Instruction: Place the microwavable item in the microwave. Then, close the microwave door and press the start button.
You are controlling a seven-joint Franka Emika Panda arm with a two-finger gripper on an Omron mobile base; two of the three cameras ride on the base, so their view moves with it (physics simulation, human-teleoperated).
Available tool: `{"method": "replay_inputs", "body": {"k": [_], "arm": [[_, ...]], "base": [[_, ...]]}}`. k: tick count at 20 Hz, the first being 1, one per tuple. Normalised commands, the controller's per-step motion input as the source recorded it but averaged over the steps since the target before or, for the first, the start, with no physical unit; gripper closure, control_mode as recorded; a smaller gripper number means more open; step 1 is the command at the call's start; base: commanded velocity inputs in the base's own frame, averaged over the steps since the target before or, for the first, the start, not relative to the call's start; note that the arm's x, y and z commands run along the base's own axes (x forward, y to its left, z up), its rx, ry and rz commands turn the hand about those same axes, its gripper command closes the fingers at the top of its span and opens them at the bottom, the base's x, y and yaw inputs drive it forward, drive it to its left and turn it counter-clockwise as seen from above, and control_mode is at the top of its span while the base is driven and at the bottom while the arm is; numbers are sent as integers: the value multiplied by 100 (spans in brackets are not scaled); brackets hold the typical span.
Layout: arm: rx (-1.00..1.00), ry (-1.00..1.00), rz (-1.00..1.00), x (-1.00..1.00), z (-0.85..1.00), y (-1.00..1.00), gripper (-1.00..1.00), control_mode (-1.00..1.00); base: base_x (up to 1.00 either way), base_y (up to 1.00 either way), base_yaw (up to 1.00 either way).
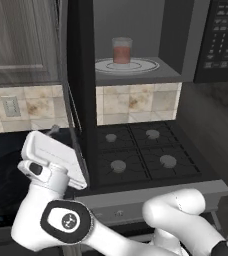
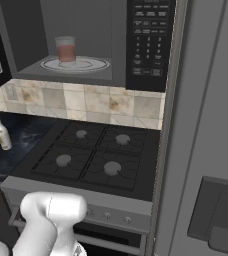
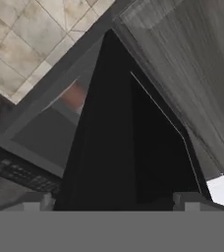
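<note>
White rounded arm (image 1: 61,220) w/ black joint disc, white logo; flat white hand block.

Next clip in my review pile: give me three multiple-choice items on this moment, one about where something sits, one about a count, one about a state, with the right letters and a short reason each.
1. Where does the short clear glass tumbler with reddish-pink contents stand?
A. On a stove burner
B. On the round glass turntable inside the large black microwave
C. On the dark counter beside the slim white bottle

2. How many burners does the black stovetop have?
A. Two
B. Six
C. Four

3. How is the wide black microwave door standing?
A. Swung open
B. Fully shut
C. Taken off

Answers:
1 B: both base views show the tumbler upright on the turntable in the grey cavity.
2 C: four round burners lie in a two-by-two grid.
3 A: the cavity is exposed and the door juts out edge-on at its left.
</note>
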Motion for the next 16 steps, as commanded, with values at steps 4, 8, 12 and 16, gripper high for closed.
{"method": "replay_inputs", "body": {"k": [4,8,12,16], "arm": [[53,10,6,-11,10,-87,-100,-100],[52,9,12,0,8,-100,-100,-100],[52,9,15,5,17,-100,-100,-100],[49,10,16,10,16,-100,-100,-100]], "base": [[0,0,0],[0,0,0],[0,0,0],[0,0,0]]}}
